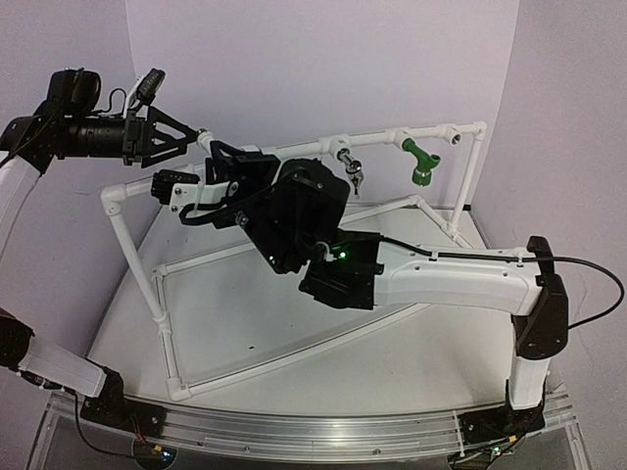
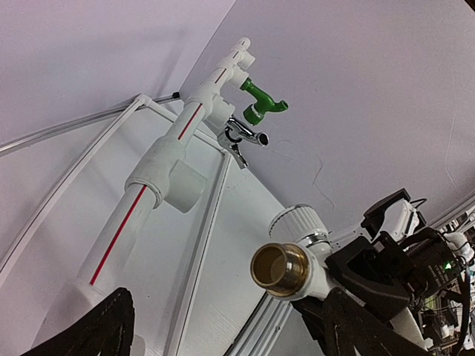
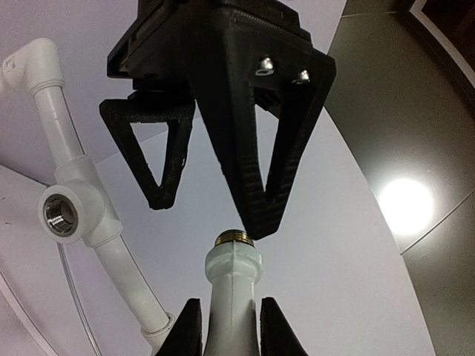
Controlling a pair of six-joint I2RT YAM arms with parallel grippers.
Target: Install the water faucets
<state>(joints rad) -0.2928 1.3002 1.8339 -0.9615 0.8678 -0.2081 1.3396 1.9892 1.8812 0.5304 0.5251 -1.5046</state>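
Note:
My right gripper is shut on the white faucet, gripping its body, with the brass threaded end pointing away from the wrist. In the left wrist view the same faucet shows its brass end facing the camera. My left gripper is open and empty. In the right wrist view it hangs just beyond the brass end, one fingertip close to it. The green faucet and the chrome faucet sit on the top pipe.
The white pipe frame stands on the table. An empty tee socket on its top rail lies left of the chrome faucet; it also shows in the right wrist view. The right arm stretches across the frame's middle.

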